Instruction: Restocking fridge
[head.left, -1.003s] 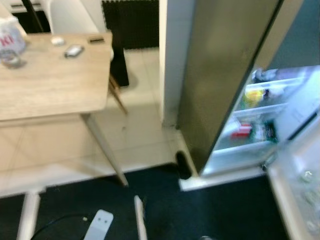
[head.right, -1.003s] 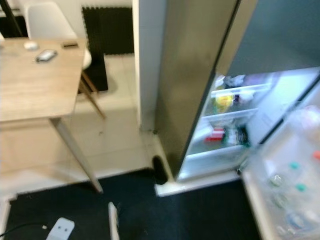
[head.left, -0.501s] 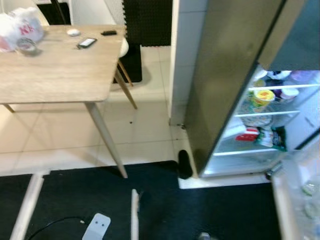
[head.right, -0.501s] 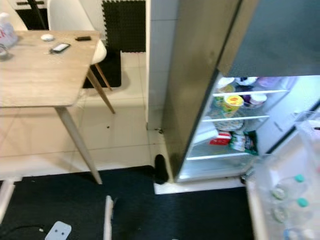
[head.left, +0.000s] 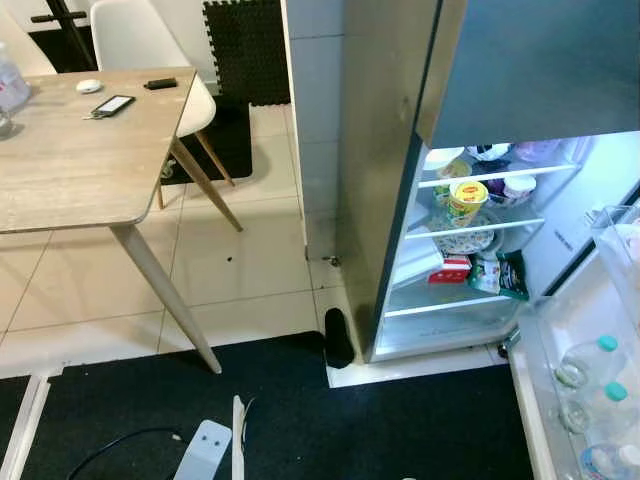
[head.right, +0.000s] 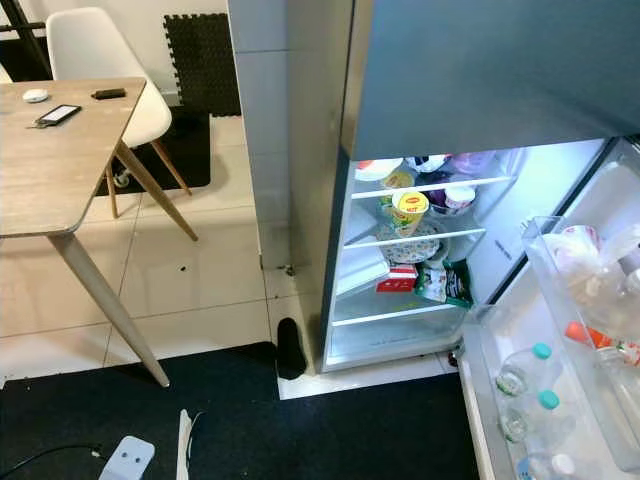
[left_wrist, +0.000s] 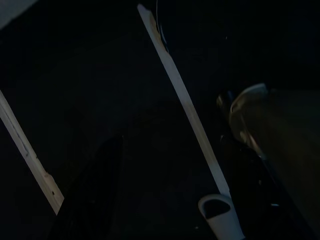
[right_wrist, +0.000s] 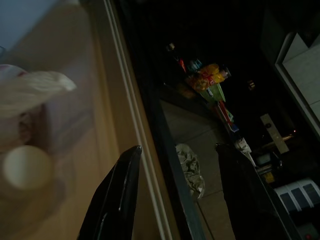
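The fridge (head.right: 320, 180) stands open, its lit shelves (head.right: 415, 240) holding a yellow noodle cup (head.right: 410, 208), a red box (head.right: 398, 280), a green packet (head.right: 440, 283) and some tubs. The open door (head.right: 590, 320) at the right carries clear bins with teal-capped bottles (head.right: 520, 368) and wrapped items. In the dark left wrist view my left gripper (left_wrist: 175, 200) hangs open over black floor. My right gripper (right_wrist: 177, 195) is open too, with nothing between its black fingers (right_wrist: 117, 195), beside a pale door edge.
A wooden table (head.left: 70, 150) with a phone (head.left: 112, 104) stands at the left, with a white chair (head.left: 140, 40) behind it. Black matting (head.left: 300, 420) covers the near floor, with a white strip (head.left: 238, 445), a cable and a white bracket (head.left: 202, 448). A black object (head.left: 338, 338) sits at the fridge's foot.
The camera has swung right and steadied: the fridge interior and door bins now sit more centrally and sharp, and the table has slid left. Nothing in the scene itself moved.
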